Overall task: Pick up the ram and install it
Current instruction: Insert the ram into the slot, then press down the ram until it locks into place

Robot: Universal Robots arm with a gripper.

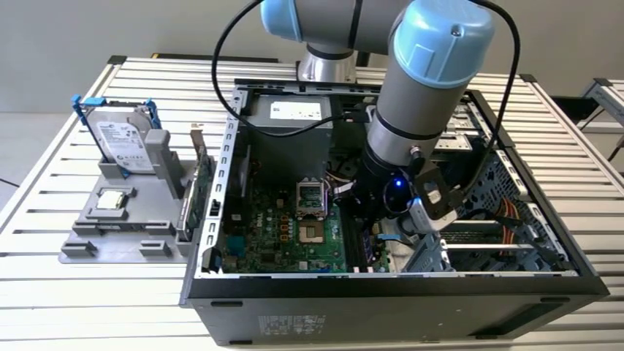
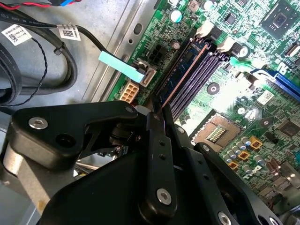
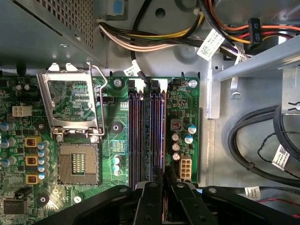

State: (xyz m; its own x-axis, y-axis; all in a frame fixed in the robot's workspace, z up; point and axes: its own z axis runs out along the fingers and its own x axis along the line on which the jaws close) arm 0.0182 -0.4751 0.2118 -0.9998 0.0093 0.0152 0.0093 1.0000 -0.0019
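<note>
The ram (image 2: 180, 72) is a slim blue-green stick seen edge-on, running from my fingertips along the outermost memory slot (image 2: 197, 77) on the motherboard (image 1: 283, 234). My gripper (image 2: 157, 115) is shut on its near end. In the first wrist view the ram (image 3: 163, 136) stands in line with the slot nearest the small capacitors, with the gripper (image 3: 164, 180) over its end. In the exterior view the arm reaches down inside the open computer case (image 1: 390, 281). Whether the stick is pressed fully home I cannot tell.
White slot latches (image 2: 227, 44) sit at the far end. The open processor socket (image 3: 77, 161) lies beside the slots. Black cables (image 3: 262, 145) and the drive cage (image 1: 487, 241) crowd one side. A hard drive (image 1: 122, 146) and a green card (image 1: 200, 190) stand outside the case.
</note>
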